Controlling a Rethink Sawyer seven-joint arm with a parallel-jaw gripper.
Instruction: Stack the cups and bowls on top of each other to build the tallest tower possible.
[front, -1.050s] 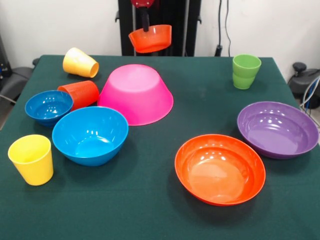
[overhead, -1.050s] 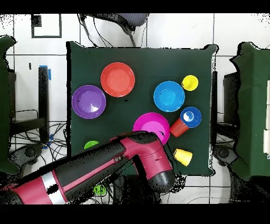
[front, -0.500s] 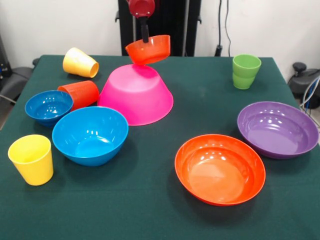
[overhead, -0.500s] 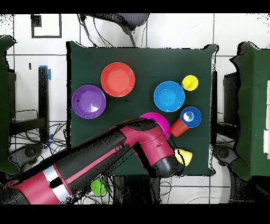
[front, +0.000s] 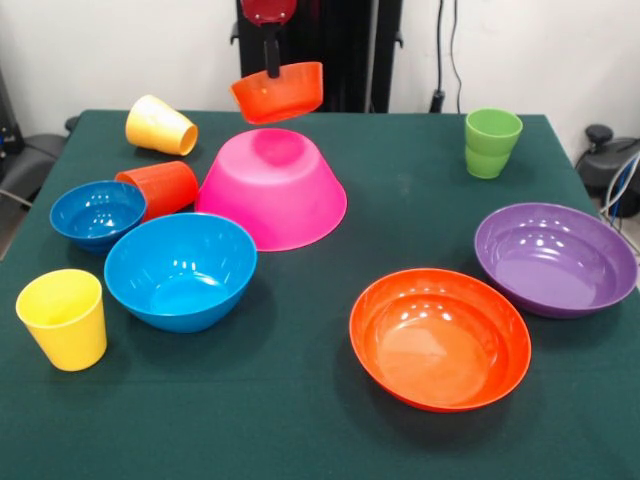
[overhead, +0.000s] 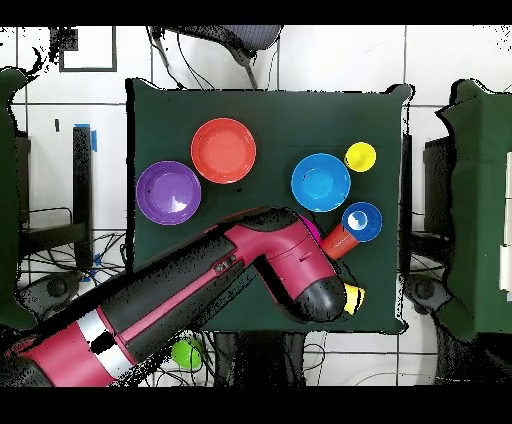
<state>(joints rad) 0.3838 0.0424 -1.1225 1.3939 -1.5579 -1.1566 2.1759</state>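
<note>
End effector (front: 271, 72) pinches the small orange bowl (front: 279, 92) by its rim, airborne just above the inverted large pink bowl (front: 272, 188). Centre it over the pink base, probably level the tilt, lower until seated, then release.

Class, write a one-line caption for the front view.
Gripper holds small orange bowl above upturned pink bowl.
</note>
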